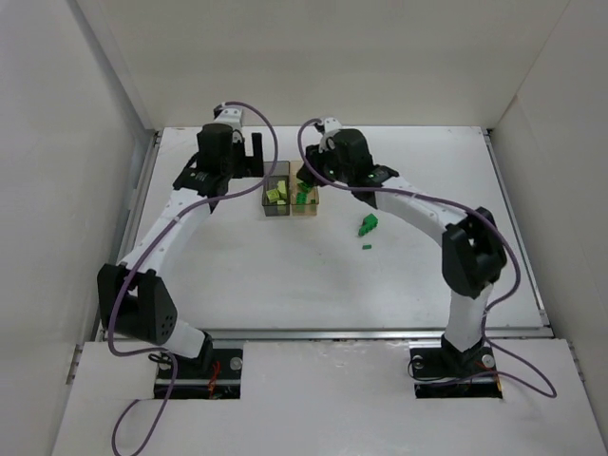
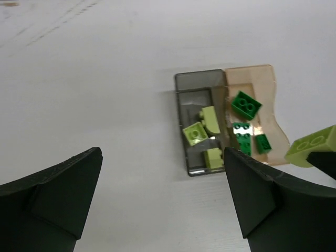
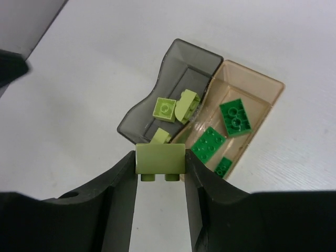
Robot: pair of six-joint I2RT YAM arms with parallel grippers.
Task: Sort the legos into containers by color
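two loose green legos lie nearest me on the white table (image 1: pixel 285 285): a larger piece (image 1: pixel 368 225), possibly more than one brick, i cannot tell, and a tiny piece (image 1: pixel 367 247) just in front of it. beyond them stand two joined containers. the amber box (image 3: pixel 257 86) holds three green bricks (image 3: pixel 235 116). the dark grey box (image 3: pixel 184 63) holds three pale yellow bricks (image 3: pixel 164 109). my right gripper (image 3: pixel 160 170) hangs above the pair, its fingers partly closed and pinching a fourth pale yellow brick (image 3: pixel 160 156). farthest back, my left gripper (image 2: pixel 163 199) is spread wide and holds nothing. i judge the step in hand is dropping this yellow brick. next i need it centred over the dark grey box, not the amber one, before the fingers part. after that, the green pieces on the table are left to sort.
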